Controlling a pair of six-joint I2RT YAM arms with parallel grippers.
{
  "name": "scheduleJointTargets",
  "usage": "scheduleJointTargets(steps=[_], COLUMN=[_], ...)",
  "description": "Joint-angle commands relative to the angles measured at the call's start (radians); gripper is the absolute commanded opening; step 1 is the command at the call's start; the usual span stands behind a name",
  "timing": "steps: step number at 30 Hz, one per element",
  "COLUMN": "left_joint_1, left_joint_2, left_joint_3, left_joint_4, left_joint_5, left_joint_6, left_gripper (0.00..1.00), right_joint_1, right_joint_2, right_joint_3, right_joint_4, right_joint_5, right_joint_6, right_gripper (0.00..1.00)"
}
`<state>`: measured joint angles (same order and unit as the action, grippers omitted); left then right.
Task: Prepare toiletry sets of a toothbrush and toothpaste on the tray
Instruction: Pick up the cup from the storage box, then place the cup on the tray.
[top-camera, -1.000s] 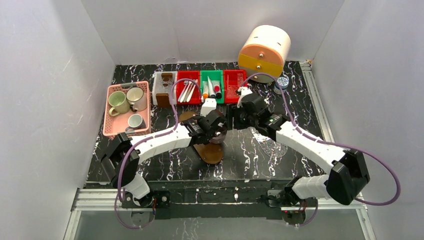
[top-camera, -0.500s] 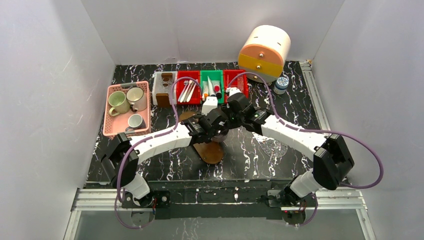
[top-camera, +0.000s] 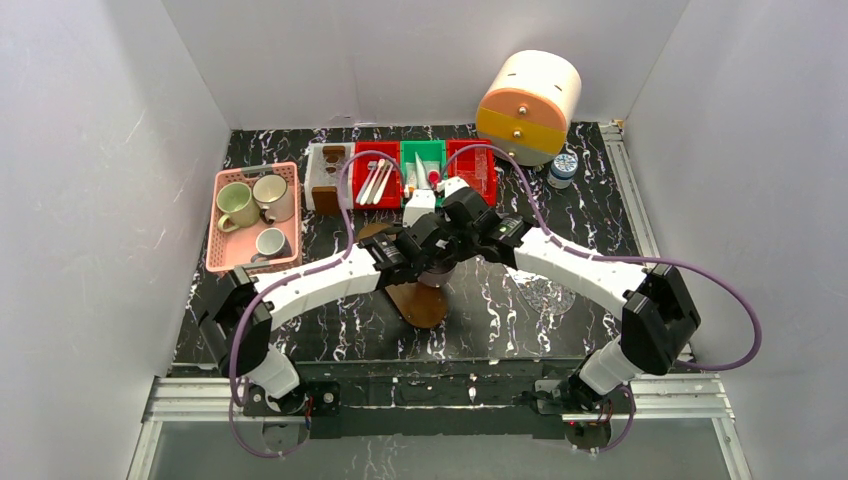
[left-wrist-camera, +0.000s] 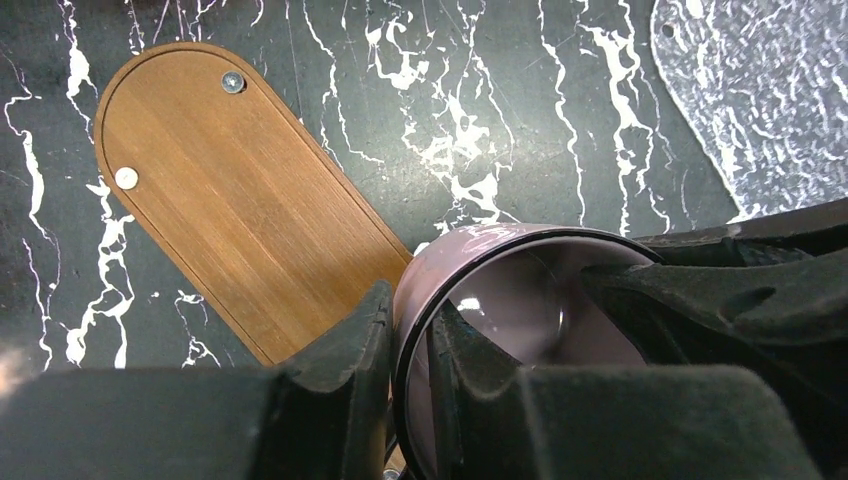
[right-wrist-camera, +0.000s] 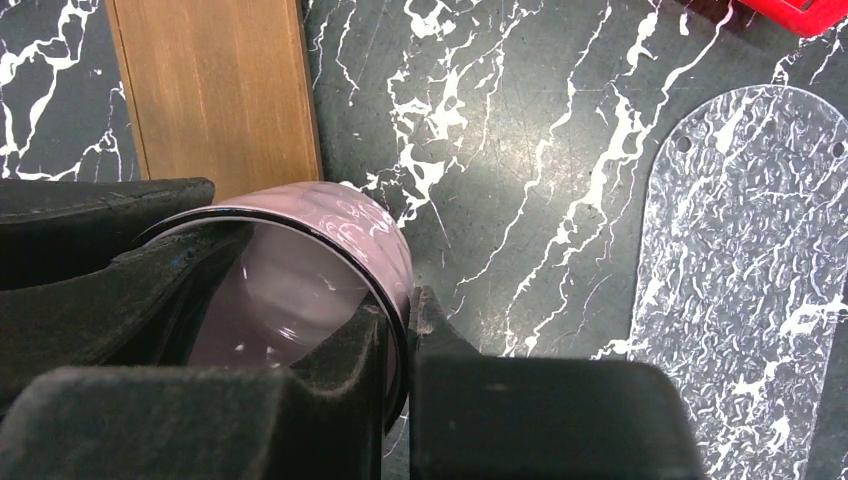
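1. Tabletop (top-camera: 500, 310) of black stone pattern with white veins, closed in by plain white walls (top-camera: 400, 60) at the back and on both sides.
2. Pink basket (top-camera: 212, 250) at the left edge, holding three mugs (top-camera: 236, 203): one pale green, one cream, one small and white.
3. Row of four bins along the back. From the left: a white bin (top-camera: 318, 185) with brown contents; a red bin (top-camera: 378, 148) with slim white toothbrushes (top-camera: 375, 183) lying side by side; a green bin (top-camera: 423, 150) with small white tubes (top-camera: 418, 166); a second red bin (top-camera: 480, 165).
4. Drum-shaped cream and orange cabinet (top-camera: 530, 100) at the back right, with a small jar (top-camera: 563, 168) just beside it.
5. Long oval wooden tray (left-wrist-camera: 230, 220) flat near the middle. A clear, textured oval tray (right-wrist-camera: 740, 280) lies flat to its right, apart from it.
6. Mauve cup (left-wrist-camera: 520, 310) at the wooden tray's right edge, gripped from opposite sides by both arms. Whether its base rests on the tray or hangs above it cannot be told.
7. Left pincer (left-wrist-camera: 410, 315) is pressed together on the cup's wall, its fingers (left-wrist-camera: 345, 350) set one inside the rim and one outside.
8. Right pincer (right-wrist-camera: 398, 315) pinches the opposite side of the same rim in the same way.
9. Toothbrushes and tubes lie in their bins just behind the two pincers, near them but not touching either.
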<state>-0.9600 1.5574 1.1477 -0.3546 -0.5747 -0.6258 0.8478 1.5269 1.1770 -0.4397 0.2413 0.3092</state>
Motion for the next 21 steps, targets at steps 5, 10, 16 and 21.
scheduleJointTargets(steps=[5, 10, 16, 21], left_joint_1=[-0.009, -0.003, 0.077, 0.254], left_joint_2=[-0.179, -0.235, -0.339, -0.446], left_joint_3=[0.047, 0.051, 0.030, -0.022], left_joint_4=[0.034, -0.002, -0.067, -0.090], left_joint_5=[-0.030, -0.067, -0.122, -0.065], left_joint_6=[-0.023, 0.011, 0.069, 0.126], left_gripper=[0.32, 0.50, 0.62, 0.72], right_joint_1=[-0.025, -0.063, -0.198, -0.353], right_joint_2=[-0.005, -0.010, -0.044, -0.096], right_joint_3=[0.065, 0.074, 0.051, -0.007], right_joint_4=[0.012, 0.005, 0.031, 0.109], right_joint_5=[0.151, 0.165, 0.094, -0.008], right_joint_6=[-0.035, -0.097, -0.213, -0.298], right_gripper=[0.01, 0.01, 0.01, 0.01])
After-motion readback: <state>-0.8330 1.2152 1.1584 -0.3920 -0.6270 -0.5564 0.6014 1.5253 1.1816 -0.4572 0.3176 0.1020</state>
